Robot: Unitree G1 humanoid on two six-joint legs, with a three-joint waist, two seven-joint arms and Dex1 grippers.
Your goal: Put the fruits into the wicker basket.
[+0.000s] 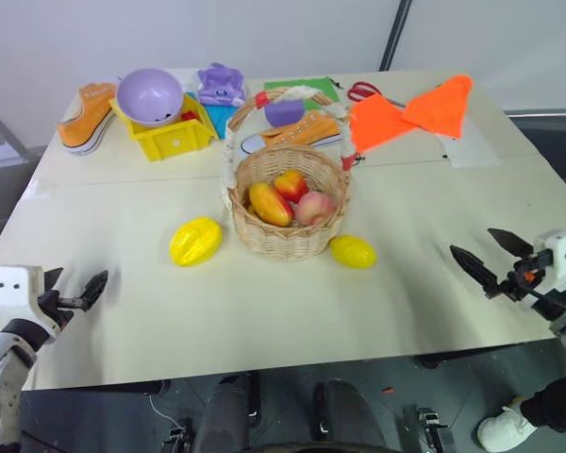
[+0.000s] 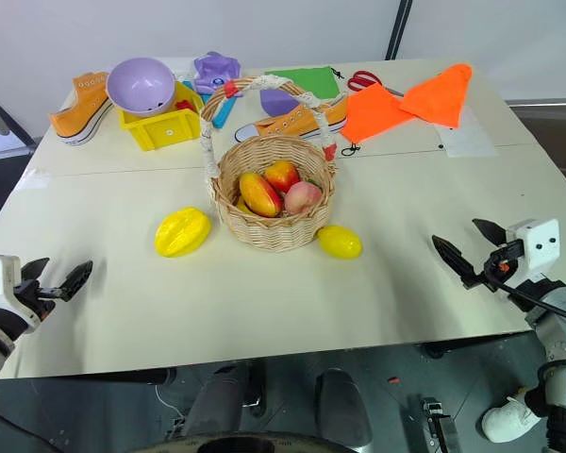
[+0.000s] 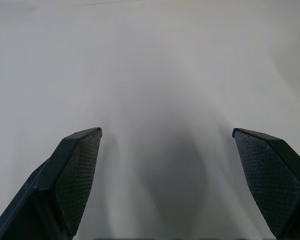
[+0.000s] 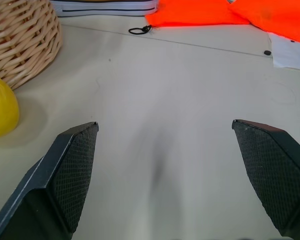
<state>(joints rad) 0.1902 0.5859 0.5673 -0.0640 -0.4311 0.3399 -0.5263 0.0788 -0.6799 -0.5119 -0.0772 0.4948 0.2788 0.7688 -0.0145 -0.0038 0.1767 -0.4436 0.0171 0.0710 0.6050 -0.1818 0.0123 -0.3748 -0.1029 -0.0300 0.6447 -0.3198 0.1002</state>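
The wicker basket (image 1: 288, 222) stands mid-table, its arched handle wrapped in pale cord, with a mango, an apple and a peach inside. Two yellow fruits lie on the table beside it: a ridged oval one (image 1: 195, 242) to its left and a smooth lemon (image 1: 353, 251) at its front right, also seen in the right wrist view (image 4: 1, 111). My left gripper (image 1: 74, 289) hovers open at the table's front left edge, far from both. My right gripper (image 1: 491, 254) is open over the front right part of the table, well right of the lemon.
At the back stand a yellow bin (image 1: 170, 135) with a lilac bowl (image 1: 150, 95), orange sneakers (image 1: 85, 115), a purple toy (image 1: 221, 85), green paper, red scissors (image 1: 363, 91) and orange cloth (image 1: 410, 111). White paper lies far right.
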